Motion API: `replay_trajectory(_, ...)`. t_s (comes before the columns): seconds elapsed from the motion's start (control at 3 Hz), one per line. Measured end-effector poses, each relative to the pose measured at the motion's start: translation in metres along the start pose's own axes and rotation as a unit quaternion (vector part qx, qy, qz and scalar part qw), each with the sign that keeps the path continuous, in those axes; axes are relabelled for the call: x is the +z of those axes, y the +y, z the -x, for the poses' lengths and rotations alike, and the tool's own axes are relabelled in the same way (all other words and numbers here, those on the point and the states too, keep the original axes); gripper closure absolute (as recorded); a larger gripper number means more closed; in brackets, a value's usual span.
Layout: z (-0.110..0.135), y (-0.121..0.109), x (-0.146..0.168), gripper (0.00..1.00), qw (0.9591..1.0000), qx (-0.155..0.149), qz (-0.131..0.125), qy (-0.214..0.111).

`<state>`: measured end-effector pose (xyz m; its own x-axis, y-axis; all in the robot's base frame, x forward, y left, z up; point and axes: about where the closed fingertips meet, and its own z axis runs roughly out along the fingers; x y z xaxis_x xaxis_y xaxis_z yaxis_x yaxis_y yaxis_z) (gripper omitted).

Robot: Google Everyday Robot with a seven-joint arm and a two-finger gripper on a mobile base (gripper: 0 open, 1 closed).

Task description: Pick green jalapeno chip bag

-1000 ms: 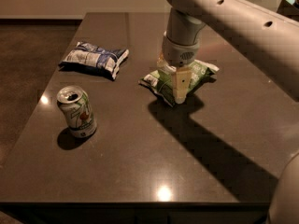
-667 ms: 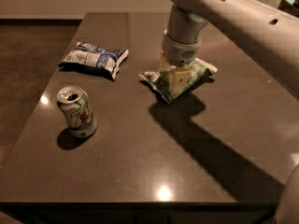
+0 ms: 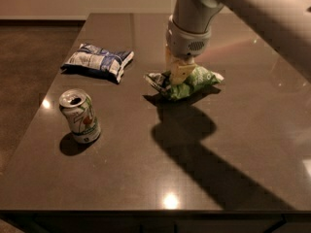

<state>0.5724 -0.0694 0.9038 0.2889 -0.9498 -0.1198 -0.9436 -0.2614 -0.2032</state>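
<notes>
Hanging straight down from the wrist over the far middle of the worktop (image 3: 121,174), the gripper (image 3: 179,77) is seen with its jaws closed onto the green jalapeno chip bag (image 3: 199,79); the bag is pinched near its mid-length, slightly toward its left end as viewed.

- Relation that matters: the bag is directly beneath and between the jaws, not off to a side; its long axis runs across the view, left to right, and the jaws are set across that axis; both ends stick out free.
- Contact with the worktop is broken; a shadow is noted under the bag, so it is judged raised clear by several centimetres; a further straight upward lift is what is called for next.
- Against the frame one second ago: the jaws were then wider and the bag lay flatter and broader; now the bag is bunched and narrowed at the grip; the wrist appears a shade higher.
- The soda can (image 3: 80,116) and the blue-and-white chip bag (image 3: 97,62) are unmoved, well apart to the left.
</notes>
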Motion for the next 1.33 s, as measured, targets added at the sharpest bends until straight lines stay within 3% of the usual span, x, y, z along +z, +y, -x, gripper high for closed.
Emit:
replay_trajectory(0.33, 0.024, -0.006, -0.038, 1.00, 0.9993, -0.013, -0.035, -0.003)
replay_trajectory(1.0, 0.067, -0.024, -0.104, 1.00, 0.9966, -0.019, -0.080, -0.005)
replay_trajectory(1.33, 0.072, -0.029, -0.109, 1.00, 0.9957, -0.021, -0.091, -0.007)
